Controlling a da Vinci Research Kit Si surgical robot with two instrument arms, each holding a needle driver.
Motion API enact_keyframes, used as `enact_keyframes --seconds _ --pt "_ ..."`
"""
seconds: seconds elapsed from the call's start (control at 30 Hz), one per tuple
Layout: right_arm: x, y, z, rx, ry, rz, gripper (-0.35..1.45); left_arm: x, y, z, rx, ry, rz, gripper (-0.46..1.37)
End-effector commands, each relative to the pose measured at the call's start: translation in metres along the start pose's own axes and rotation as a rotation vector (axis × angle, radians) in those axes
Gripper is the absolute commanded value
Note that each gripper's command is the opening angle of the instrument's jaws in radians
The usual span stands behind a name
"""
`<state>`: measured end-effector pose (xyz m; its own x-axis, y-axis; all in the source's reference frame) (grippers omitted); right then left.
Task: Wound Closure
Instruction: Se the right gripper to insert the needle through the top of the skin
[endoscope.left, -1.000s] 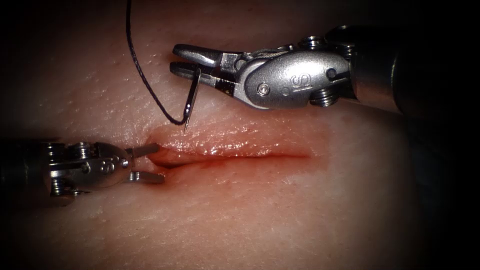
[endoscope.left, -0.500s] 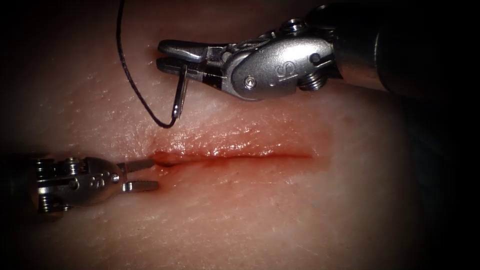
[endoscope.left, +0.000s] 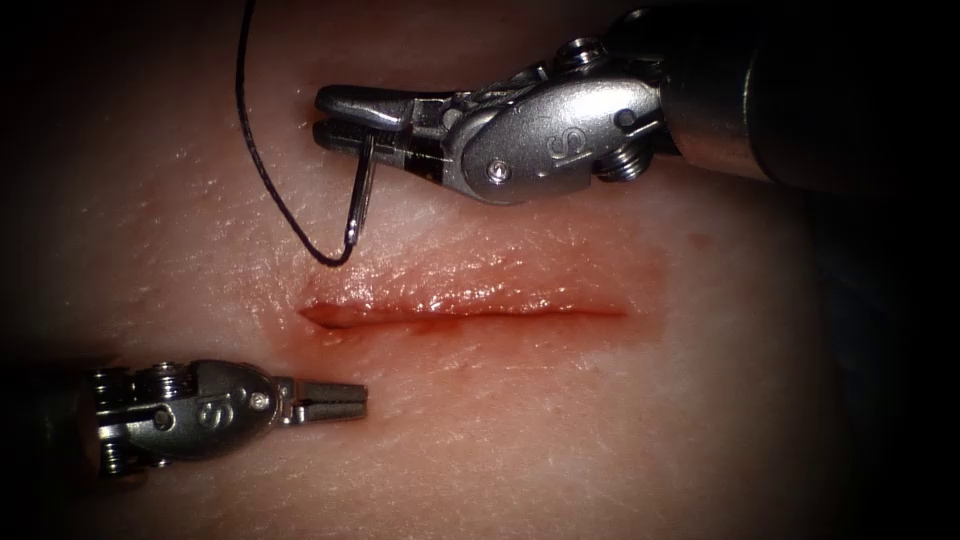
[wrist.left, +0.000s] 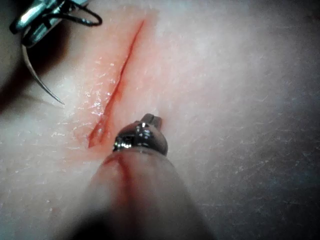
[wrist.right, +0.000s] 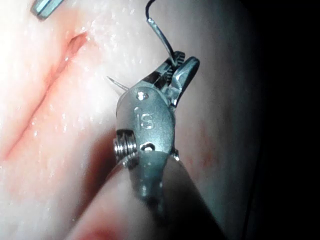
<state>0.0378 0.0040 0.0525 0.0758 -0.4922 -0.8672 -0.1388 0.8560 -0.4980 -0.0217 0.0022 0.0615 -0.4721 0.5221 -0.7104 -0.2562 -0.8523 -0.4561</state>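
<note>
The cut (endoscope.left: 460, 312) runs crosswise in the tissue (endoscope.left: 520, 440), wet with red fluid. My right tool (endoscope.left: 322, 115) hovers beyond the cut's left end, jaws shut on the curved needle (endoscope.left: 360, 190) about a third of the way from its tail. The needle hangs free of the tissue, and its tail carries the dark thread (endoscope.left: 262, 170), which climbs out of view. The needle's point (wrist.left: 61, 102) hangs just over the skin beside the cut (wrist.left: 120, 85). My left tool (endoscope.left: 360, 399) lies on the near side of the cut's left end, jaws shut on nothing.
Reddened skin borders the cut on both sides. The right tool's shaft (endoscope.left: 760, 100) comes in from the upper right and the left tool's shaft (wrist.left: 145, 200) from the lower left. The left tool's tip (wrist.right: 47, 7) sits near the cut's end (wrist.right: 75, 42).
My left tool has drawn back from the cut's left end toward the near side, and its jaws went from open to shut. The right tool with the needle shifted slightly left.
</note>
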Motion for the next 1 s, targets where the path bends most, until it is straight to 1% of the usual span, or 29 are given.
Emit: enact_keyframes --seconds 0.03,0.1,0.2,0.37,0.47,0.63,0.77,0.9,1.0 --pt "0.0000 0.0000 0.0000 -0.009 0.000 0.000 -0.35 -0.0004 -0.0001 0.0004 -0.023 0.004 -0.007 -0.35" --pt "0.0000 -0.0001 0.0000 -0.009 0.001 0.000 -0.35 -0.0009 -0.0002 0.0008 -0.020 0.003 -0.013 -0.35" --pt "0.0000 -0.0002 0.0000 -0.002 0.000 -0.001 -0.35 -0.0023 -0.0009 0.0016 -0.019 0.005 -0.037 -0.35" --pt "-0.0001 -0.0005 0.0000 0.008 0.000 -0.023 -0.35 -0.0045 -0.0016 0.0027 -0.039 -0.014 -0.073 -0.35" --pt "-0.0001 -0.0006 0.0000 0.008 0.000 -0.037 -0.35 -0.0051 -0.0015 0.0029 -0.041 -0.012 -0.083 -0.35" --pt "-0.0001 -0.0007 0.0000 0.019 -0.001 -0.072 -0.35 -0.0055 -0.0015 0.0030 -0.052 -0.008 -0.079 -0.35" --pt "-0.0001 -0.0008 -0.0001 0.021 0.000 -0.110 -0.35 -0.0060 -0.0016 0.0032 -0.058 -0.008 -0.096 -0.35" --pt "-0.0002 -0.0009 -0.0001 0.027 -0.002 -0.134 -0.35 -0.0073 -0.0015 0.0035 -0.073 -0.019 -0.117 -0.35" --pt "-0.0005 -0.0011 -0.0001 0.028 -0.002 -0.138 -0.35 -0.0077 -0.0014 0.0035 -0.080 -0.018 -0.126 -0.35"
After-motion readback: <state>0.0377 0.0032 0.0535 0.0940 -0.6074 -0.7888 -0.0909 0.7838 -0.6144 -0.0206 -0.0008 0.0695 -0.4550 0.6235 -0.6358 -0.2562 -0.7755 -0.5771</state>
